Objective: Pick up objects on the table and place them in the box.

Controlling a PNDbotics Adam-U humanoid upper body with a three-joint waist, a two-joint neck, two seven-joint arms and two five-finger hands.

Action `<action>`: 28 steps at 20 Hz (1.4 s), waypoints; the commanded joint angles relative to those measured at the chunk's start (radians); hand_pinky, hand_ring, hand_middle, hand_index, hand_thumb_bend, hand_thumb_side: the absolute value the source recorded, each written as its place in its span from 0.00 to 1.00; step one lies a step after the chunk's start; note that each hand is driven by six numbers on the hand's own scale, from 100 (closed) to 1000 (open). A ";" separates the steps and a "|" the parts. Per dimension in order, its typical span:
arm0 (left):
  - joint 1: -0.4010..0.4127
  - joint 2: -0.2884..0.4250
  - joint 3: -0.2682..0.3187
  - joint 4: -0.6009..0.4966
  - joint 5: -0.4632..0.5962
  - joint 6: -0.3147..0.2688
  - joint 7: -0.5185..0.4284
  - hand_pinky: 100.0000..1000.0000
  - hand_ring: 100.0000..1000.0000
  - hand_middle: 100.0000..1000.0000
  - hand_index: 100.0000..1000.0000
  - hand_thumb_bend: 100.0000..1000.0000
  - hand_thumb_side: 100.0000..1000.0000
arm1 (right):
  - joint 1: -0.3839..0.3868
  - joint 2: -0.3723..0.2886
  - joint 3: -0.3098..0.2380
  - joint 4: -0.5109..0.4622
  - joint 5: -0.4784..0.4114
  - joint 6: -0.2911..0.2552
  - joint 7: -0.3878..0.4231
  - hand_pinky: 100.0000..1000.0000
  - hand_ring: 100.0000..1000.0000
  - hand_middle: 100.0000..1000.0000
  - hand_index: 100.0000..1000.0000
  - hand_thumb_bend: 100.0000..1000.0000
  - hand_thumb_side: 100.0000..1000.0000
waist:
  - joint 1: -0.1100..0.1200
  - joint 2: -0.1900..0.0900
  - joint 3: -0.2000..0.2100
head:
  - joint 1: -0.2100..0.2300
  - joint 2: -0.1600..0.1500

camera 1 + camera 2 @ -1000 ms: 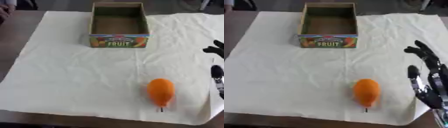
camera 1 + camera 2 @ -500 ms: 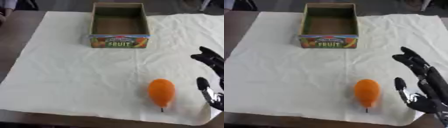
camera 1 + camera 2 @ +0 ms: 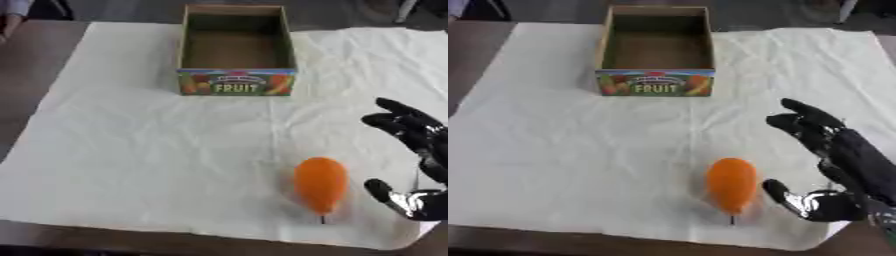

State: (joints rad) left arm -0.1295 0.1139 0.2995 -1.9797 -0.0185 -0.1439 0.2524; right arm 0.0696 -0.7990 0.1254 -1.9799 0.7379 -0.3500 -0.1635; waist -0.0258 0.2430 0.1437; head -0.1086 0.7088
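A pale cloth [image 3: 131, 165] covered the table, with the open FRUIT box [image 3: 236, 50] at upper centre. At lower right the right hand [image 3: 842, 165] was spread open, fingers and thumb apart and holding nothing, just beside the orange fruit [image 3: 731, 185]; whether the thumb touched it was unclear. The hand's wrist was cut off by the frame edge.

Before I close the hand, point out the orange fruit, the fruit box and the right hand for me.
orange fruit [image 3: 731, 185]: right eye view, middle of its body.
fruit box [image 3: 656, 83]: right eye view, printed front wall.
right hand [image 3: 852, 159]: right eye view, back of the open hand, beside the fruit.
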 commanded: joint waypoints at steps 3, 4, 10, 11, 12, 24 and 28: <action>-0.005 0.020 -0.005 -0.020 0.004 0.000 -0.007 0.25 0.28 0.57 0.69 0.00 0.64 | -0.020 -0.066 0.011 -0.020 -0.034 0.029 0.119 0.97 1.00 0.83 1.00 0.48 0.78 | -0.003 -0.010 0.005 | -0.050 0.017; -0.005 0.020 -0.006 -0.020 0.005 0.000 -0.007 0.25 0.28 0.57 0.69 0.00 0.64 | -0.026 -0.074 0.014 -0.020 -0.044 0.035 0.141 0.97 1.00 0.84 1.00 0.49 0.77 | -0.003 -0.009 0.007 | -0.061 0.022; -0.007 0.018 -0.008 -0.020 0.006 0.001 -0.010 0.25 0.28 0.57 0.69 0.00 0.64 | -0.069 -0.113 0.021 -0.020 -0.108 0.082 0.211 0.98 1.00 0.84 1.00 0.50 0.77 | -0.006 -0.007 0.015 | -0.088 0.025; -0.007 0.017 -0.008 -0.020 0.006 0.001 -0.011 0.25 0.29 0.57 0.69 0.00 0.64 | -0.076 -0.119 0.023 -0.020 -0.121 0.096 0.213 0.98 1.00 0.83 1.00 0.50 0.78 | -0.006 -0.006 0.015 | -0.089 0.023; -0.007 0.017 -0.009 -0.020 0.007 0.001 -0.012 0.24 0.29 0.57 0.69 0.00 0.64 | -0.082 -0.125 0.025 -0.020 -0.132 0.111 0.215 0.98 1.00 0.83 1.00 0.50 0.79 | -0.007 -0.005 0.016 | -0.090 0.021; -0.008 0.012 -0.012 -0.020 0.010 0.005 -0.019 0.24 0.29 0.57 0.69 0.00 0.64 | -0.124 -0.159 0.101 -0.020 -0.214 0.226 0.339 1.00 1.00 0.79 1.00 0.49 0.63 | -0.007 0.003 0.028 | -0.092 0.005; -0.008 0.010 -0.013 -0.020 0.010 0.007 -0.022 0.24 0.29 0.57 0.69 0.00 0.64 | -0.131 -0.162 0.123 -0.020 -0.251 0.243 0.405 1.00 1.00 0.79 1.00 0.43 0.57 | -0.007 0.005 0.033 | -0.093 0.004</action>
State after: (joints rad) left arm -0.1314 0.1133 0.2877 -1.9797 -0.0100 -0.1358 0.2341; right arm -0.0535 -0.9231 0.2506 -1.9800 0.5046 -0.1105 0.2220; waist -0.0331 0.2586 0.1759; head -0.1982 0.7226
